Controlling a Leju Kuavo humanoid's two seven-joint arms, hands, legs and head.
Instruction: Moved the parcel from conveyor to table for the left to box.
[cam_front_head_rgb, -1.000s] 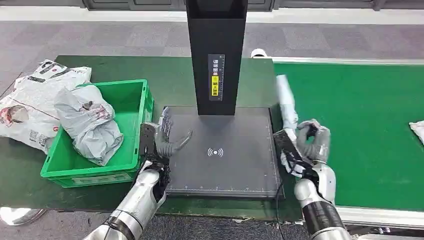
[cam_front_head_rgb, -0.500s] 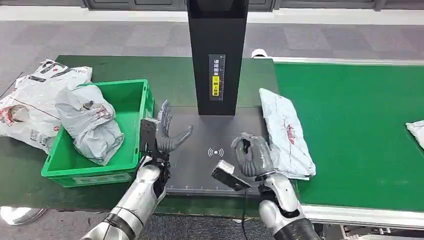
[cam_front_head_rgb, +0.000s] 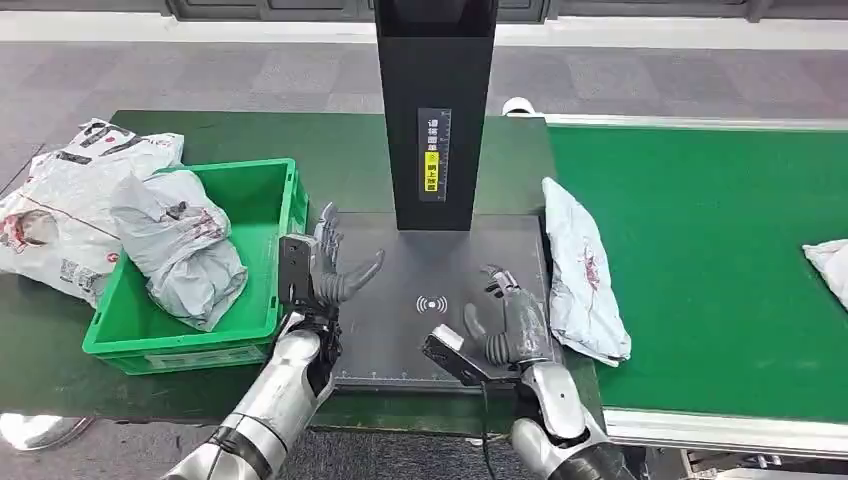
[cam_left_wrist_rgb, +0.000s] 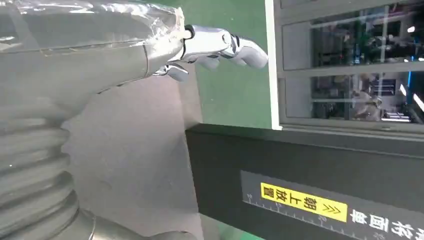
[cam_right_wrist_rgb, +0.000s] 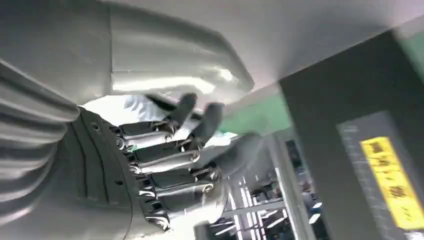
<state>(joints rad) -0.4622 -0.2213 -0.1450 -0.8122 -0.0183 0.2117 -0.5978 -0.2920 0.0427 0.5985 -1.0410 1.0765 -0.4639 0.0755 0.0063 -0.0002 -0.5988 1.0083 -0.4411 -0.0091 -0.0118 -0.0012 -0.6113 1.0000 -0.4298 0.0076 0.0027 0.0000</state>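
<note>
While my right hand moves open over the black pad, the parcel lies just beside it on the pad's right edge. My left hand is open too, fingers apart, near the pad's left edge.

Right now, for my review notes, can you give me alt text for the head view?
A white plastic mailer parcel lies at the edge of the dark scanner platform beside the green conveyor belt. The open right hand is beside it, the open left hand near a green plastic crate holding a grey bagged parcel.
</note>
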